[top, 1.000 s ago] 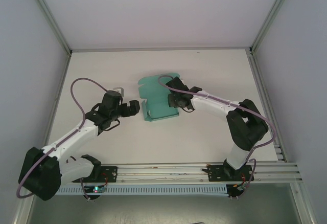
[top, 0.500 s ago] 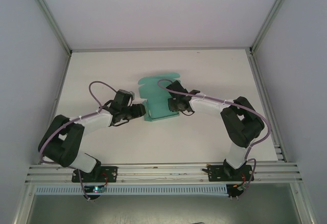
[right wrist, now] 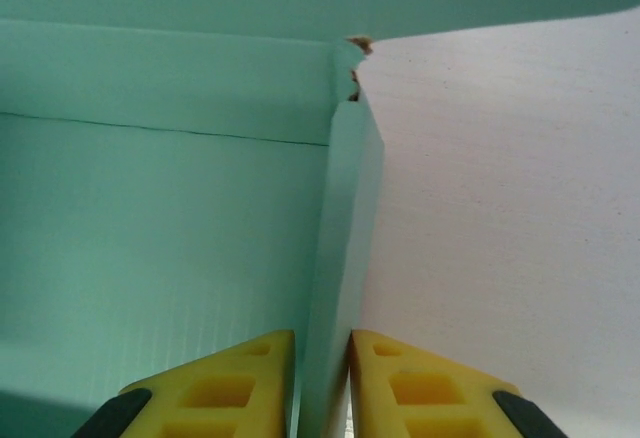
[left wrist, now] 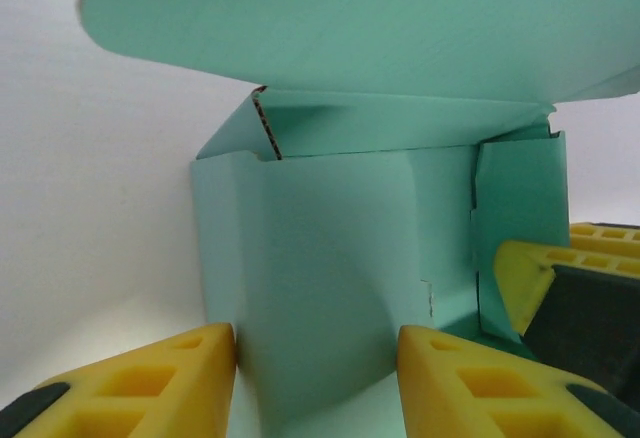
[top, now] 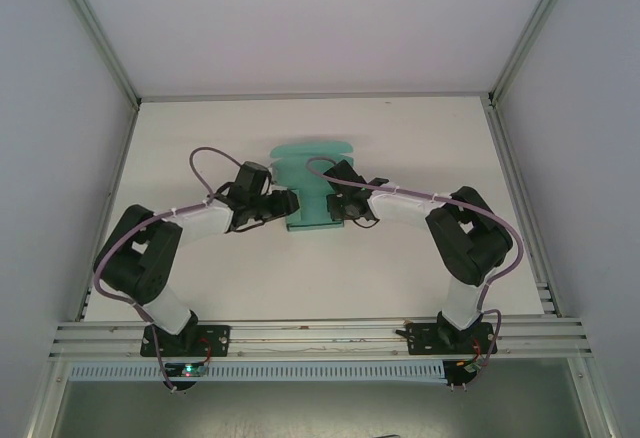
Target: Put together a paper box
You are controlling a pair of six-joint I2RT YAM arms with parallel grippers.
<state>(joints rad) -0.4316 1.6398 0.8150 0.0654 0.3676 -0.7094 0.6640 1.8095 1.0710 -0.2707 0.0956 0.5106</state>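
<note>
The paper box is teal card, partly folded, lying mid-table with its lid flap standing at the far side. My left gripper is at its left side. In the left wrist view a bowed teal side panel sits between the yellow fingers, and the left gripper is still closing on it. My right gripper is at the box's right side. There its jaws straddle the thin upright wall of the box, but the right gripper is not yet shut on it.
The white table lies inside a frame with grey side walls. Metal rails cross the near edge by the arm bases. A purple cable loops over each arm. One of the right gripper's yellow fingers shows past the box's far corner.
My left arm swung right to the box and its jaws began closing from wide open on the left panel. The right jaws narrowed around the right wall. The box shifted slightly away.
</note>
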